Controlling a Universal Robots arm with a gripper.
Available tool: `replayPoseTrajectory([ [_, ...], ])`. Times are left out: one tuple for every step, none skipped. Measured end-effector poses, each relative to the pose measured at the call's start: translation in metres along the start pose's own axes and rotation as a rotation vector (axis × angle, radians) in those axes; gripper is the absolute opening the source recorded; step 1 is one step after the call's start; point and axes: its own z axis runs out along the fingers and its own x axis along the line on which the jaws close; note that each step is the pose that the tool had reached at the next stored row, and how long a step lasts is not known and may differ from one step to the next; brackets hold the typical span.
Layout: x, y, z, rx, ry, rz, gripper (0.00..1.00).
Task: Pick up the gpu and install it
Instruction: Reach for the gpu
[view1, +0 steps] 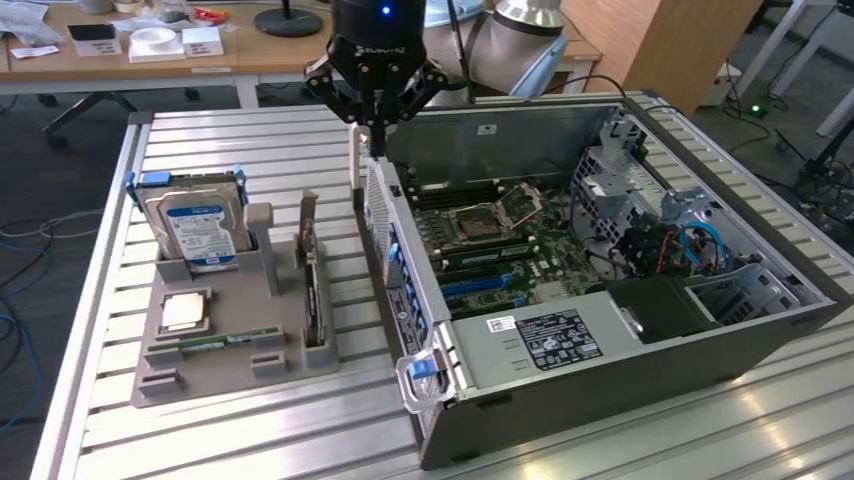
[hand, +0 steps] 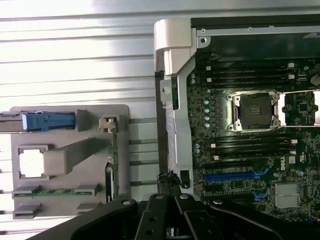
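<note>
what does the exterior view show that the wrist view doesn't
Exterior view: the power supply with its label, the drive cage with blue cables, the hard drive seen from its labelled face, and desks behind the table.
Wrist view: a straight-down look into the case, with a silver heatsink near the blue slots.
Both: the shut claw over one edge of the open case, the gpu standing in the grey holder, and the open cpu socket.

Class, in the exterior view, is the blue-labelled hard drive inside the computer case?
No: the hard drive stands in the grey tray, outside the open case.
</note>
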Motion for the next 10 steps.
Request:
replayPoseTrajectory([
  [0.003, 0.0000, 0.0001, 0.0000, 0.0001, 0.000, 0.11],
  [0.005, 0.0001, 0.0002, 0.0000, 0.0002, 0.000, 0.11],
  [0.008, 0.0002, 0.0003, 0.0000, 0.0003, 0.000, 0.11],
  [0.010, 0.0003, 0.0003, 0.0001, 0.0003, 0.000, 0.11],
  [0.012, 0.0004, 0.0004, 0.0000, 0.0004, 0.000, 0.11],
  [0.015, 0.0005, 0.0005, 0.0000, 0.0004, 0.000, 0.11],
  [0.017, 0.0006, 0.0006, 0.0000, 0.0005, 0.000, 0.11],
  [0.020, 0.0007, 0.0007, 0.0000, 0.0006, 0.000, 0.11],
  [0.022, 0.0007, 0.0008, 0.0001, 0.0008, 0.000, 0.11],
  [0.024, 0.0008, 0.0008, 0.0001, 0.0009, 0.000, 0.11],
])
